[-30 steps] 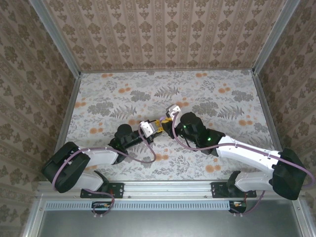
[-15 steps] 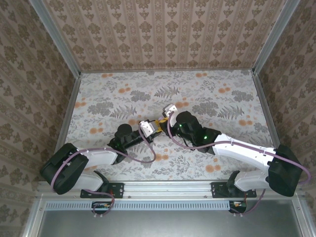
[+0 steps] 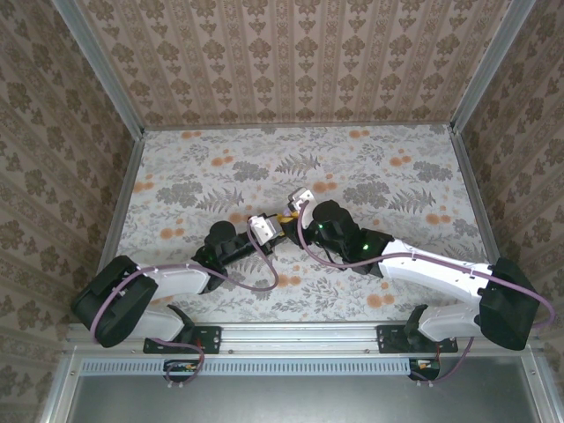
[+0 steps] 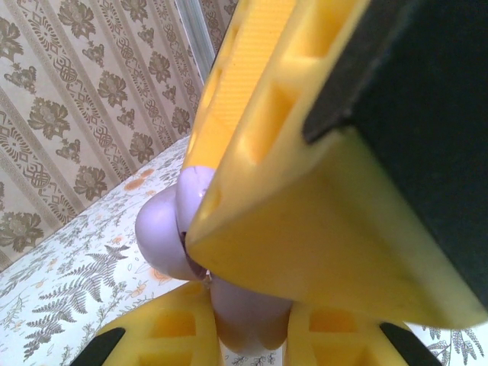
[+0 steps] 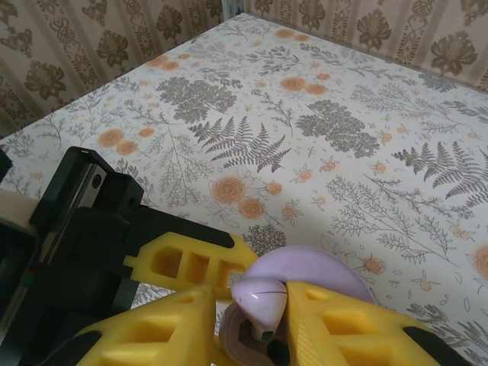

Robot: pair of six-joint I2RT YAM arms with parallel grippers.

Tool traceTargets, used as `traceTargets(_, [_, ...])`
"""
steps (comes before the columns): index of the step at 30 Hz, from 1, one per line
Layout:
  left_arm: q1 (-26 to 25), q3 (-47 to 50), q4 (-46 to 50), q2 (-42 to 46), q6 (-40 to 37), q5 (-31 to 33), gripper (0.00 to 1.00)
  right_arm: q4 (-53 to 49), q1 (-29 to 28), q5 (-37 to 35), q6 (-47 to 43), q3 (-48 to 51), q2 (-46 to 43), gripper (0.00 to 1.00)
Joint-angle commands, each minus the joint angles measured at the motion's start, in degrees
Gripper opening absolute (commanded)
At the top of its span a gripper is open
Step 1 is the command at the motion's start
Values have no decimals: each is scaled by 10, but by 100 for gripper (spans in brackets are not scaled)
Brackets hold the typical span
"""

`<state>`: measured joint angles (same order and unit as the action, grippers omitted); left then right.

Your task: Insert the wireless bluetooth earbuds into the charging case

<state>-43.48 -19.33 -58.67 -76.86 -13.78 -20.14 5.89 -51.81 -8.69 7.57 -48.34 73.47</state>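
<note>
My left gripper is shut on the lilac charging case, whose open lid stands up behind it. In the right wrist view the case's lid curves behind my right gripper, which is part open around a lilac earbud. The earbud's stem points down into the case's opening. In the top view the left gripper and right gripper meet tip to tip at the table's middle. The right gripper's yellow finger looms over the case in the left wrist view.
The floral tabletop stretches out beyond the grippers, ringed by patterned walls. The left gripper's black body and yellow finger sit just left of the right gripper's fingers.
The right arm has shifted a little left and toward the left gripper, bringing the earbud over the case. The left arm has hardly moved.
</note>
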Motion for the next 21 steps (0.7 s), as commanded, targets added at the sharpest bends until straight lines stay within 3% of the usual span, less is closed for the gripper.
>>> traceTargets(1, [-6,-16,-35,18,1,-14,2,2,-3,-10,20,-5,4,31])
traceTargets(21, [-6,-10,-33,34,1,-10,2,6,1,-22,38,-6,-4,41])
